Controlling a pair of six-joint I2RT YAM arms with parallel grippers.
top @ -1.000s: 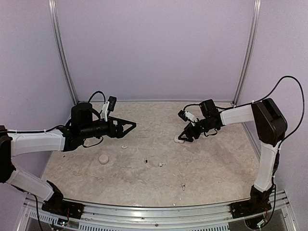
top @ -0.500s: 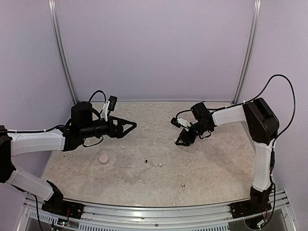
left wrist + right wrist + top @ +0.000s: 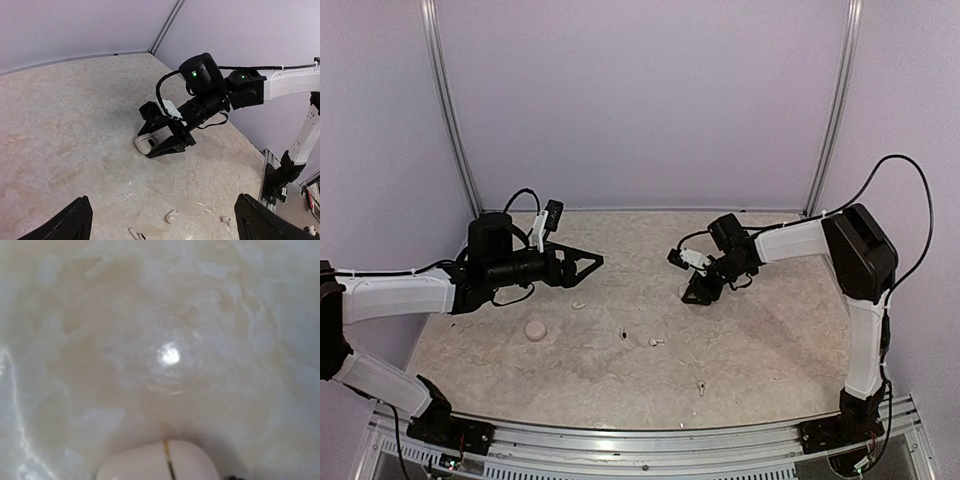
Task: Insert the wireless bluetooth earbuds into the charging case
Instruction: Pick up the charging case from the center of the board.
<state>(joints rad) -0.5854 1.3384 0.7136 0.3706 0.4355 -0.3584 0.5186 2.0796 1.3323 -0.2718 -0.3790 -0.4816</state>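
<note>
A white pebble-shaped charging case (image 3: 145, 144) lies shut on the marble table, its lid seam facing the right wrist camera (image 3: 161, 460). My right gripper (image 3: 691, 293) is lowered over it, one jaw pressed against each side, as the left wrist view shows (image 3: 151, 141). My left gripper (image 3: 588, 262) hovers open and empty above the table's left half, both fingertips (image 3: 80, 215) wide apart. Small pale earbuds lie loose: one (image 3: 578, 305) below the left gripper, one (image 3: 656, 342) at the centre, one (image 3: 701, 387) near the front. The left wrist view shows three (image 3: 171, 216) (image 3: 226, 219) (image 3: 135, 233).
A second round pale case (image 3: 534, 329) lies at the left. A small dark speck (image 3: 623, 333) sits near the centre. Lilac walls with metal posts (image 3: 453, 130) close in the back and sides; a metal rail (image 3: 640, 440) runs along the front edge.
My right gripper has slid left and down onto the charging case, and its jaws have narrowed around it. The left arm has not moved.
</note>
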